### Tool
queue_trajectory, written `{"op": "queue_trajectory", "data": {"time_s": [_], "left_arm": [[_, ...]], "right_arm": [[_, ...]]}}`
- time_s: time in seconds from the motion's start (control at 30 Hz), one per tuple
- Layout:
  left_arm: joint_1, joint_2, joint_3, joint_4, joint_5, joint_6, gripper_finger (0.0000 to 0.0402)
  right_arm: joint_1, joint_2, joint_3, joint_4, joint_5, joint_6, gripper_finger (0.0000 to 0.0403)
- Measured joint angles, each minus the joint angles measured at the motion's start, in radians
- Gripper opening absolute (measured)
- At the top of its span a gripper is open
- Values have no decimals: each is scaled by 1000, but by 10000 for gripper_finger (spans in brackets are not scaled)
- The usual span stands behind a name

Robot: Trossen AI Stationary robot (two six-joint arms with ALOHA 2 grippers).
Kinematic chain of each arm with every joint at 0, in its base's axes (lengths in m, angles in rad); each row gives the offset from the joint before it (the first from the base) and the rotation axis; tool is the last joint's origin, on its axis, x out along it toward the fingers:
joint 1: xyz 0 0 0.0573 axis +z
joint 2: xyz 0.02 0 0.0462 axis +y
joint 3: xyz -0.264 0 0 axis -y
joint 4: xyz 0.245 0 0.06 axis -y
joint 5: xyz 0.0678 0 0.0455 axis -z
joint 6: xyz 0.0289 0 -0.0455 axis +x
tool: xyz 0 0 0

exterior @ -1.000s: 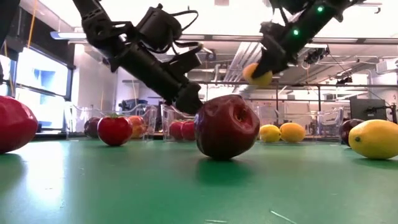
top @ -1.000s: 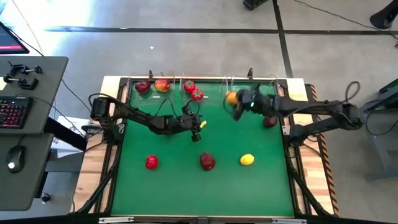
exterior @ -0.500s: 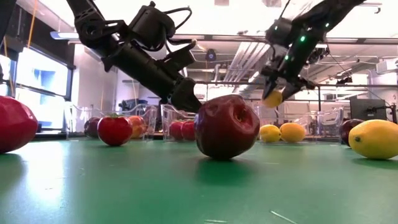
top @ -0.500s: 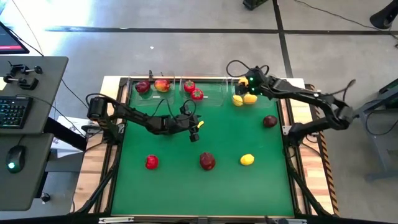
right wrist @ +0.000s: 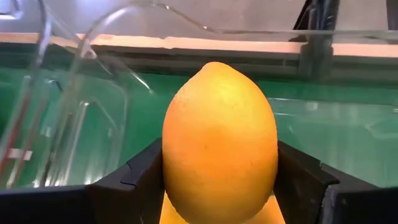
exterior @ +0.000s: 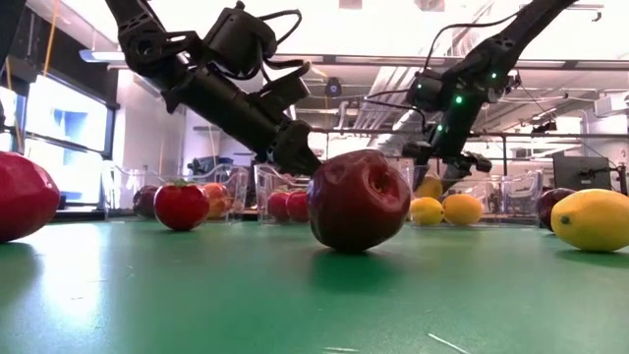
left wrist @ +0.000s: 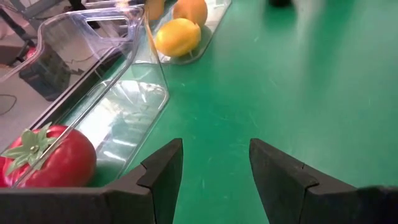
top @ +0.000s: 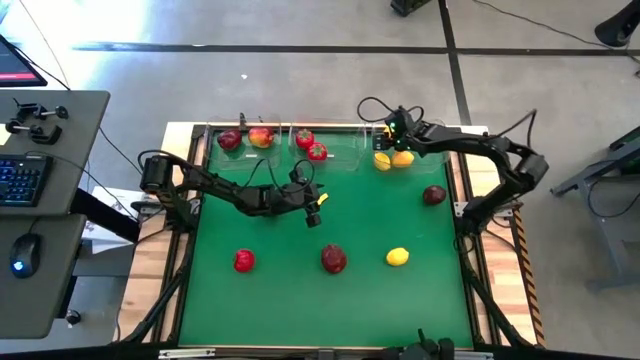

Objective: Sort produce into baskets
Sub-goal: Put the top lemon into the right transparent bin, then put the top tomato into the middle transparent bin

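Note:
Three clear baskets stand along the mat's far edge. The left basket (top: pixel 245 138) holds dark red and red-orange apples. In the middle basket (top: pixel 311 146) are two red green-topped fruits. Two lemons (top: pixel 392 159) lie in the right basket (top: pixel 400 150). My right gripper (top: pixel 393 140) hangs over that right basket, shut on a third lemon (right wrist: pixel 219 143). My left gripper (top: pixel 318 205) hovers open and empty over the mat's middle, near the middle basket. My right gripper pinches the lemon's two opposite sides (right wrist: pixel 171 168) between its two fingers (right wrist: pixel 140 177). It comes slanting down toward the far edge. The lemon (exterior: pixel 429 187) hangs lifted clear at about the right basket's rim height, above the lemons lying inside.
Loose on the green mat (top: pixel 280 290) lie a red fruit (top: pixel 243 261), a dark red apple (top: pixel 333 260), a lemon (top: pixel 397 257) and a dark apple (top: pixel 434 195) near the right edge. A desk with a keyboard (top: pixel 25 180) stands left of the table.
My right gripper has carried the lemon from over the mat toward the far edge and down over the right basket, rolling its wrist on the way. It has stayed shut on the lemon.

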Motion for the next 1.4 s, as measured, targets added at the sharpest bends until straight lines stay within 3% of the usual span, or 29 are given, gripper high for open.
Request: {"op": "queue_trajectory", "data": {"time_s": [0.67, 1.03, 1.4], "left_arm": [[0, 1, 0, 2, 32, -3, 172], [0, 1, 0, 1, 34, -3, 172], [0, 1, 1, -6, 34, -2, 172]], "right_arm": [[0, 101, 2, 113, -12, -28, 224], [1, 99, 2, 111, 15, -22, 284], [1, 78, -1, 111, 16, -100, 288]]}}
